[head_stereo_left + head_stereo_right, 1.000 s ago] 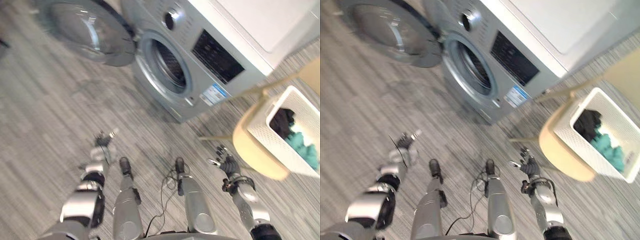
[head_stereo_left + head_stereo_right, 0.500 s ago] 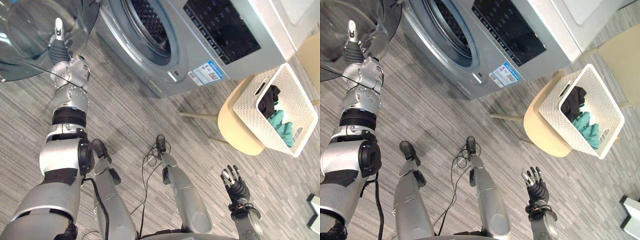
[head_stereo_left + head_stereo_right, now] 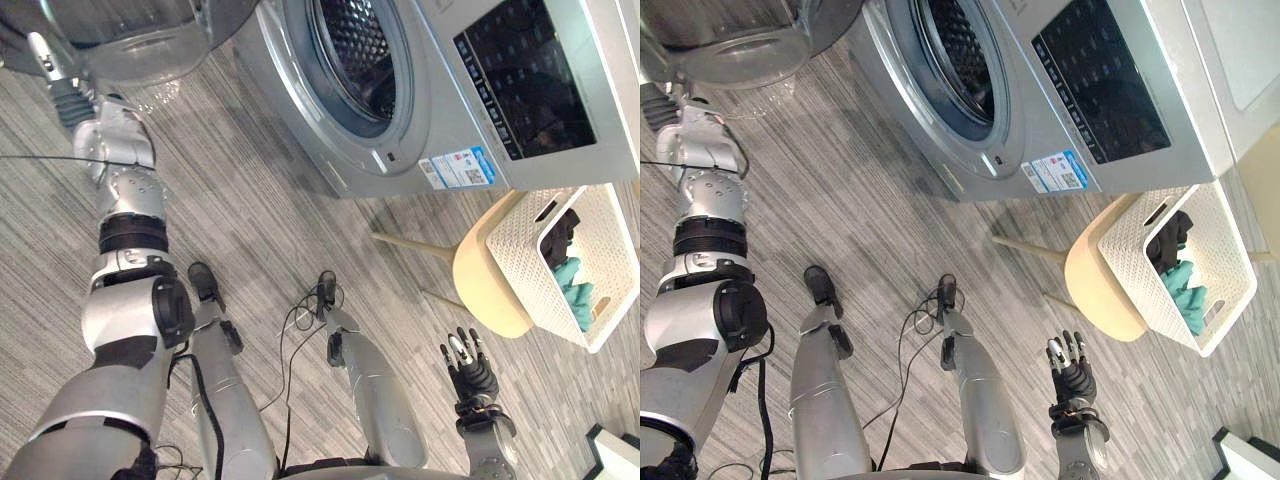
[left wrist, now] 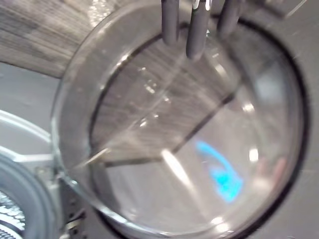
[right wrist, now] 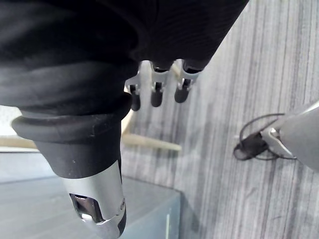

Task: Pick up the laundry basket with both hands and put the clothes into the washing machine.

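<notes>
The washing machine [image 3: 292, 100] is silver with a black panel [image 3: 530, 70]. The white basket [image 3: 520, 262] has tiny holes and holds black and teal clothes [image 3: 572, 276]. The chair [image 3: 480, 287] is tan. The floor [image 3: 250, 230] has grey stripes.

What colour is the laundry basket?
The laundry basket is white, with a perforated lattice wall; the right eye view shows it best.

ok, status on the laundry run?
Left hand open, raised at the open washer door. Right hand open, low, apart from the laundry basket. Basket on the chair, clothes inside, not yet lifted.
</notes>
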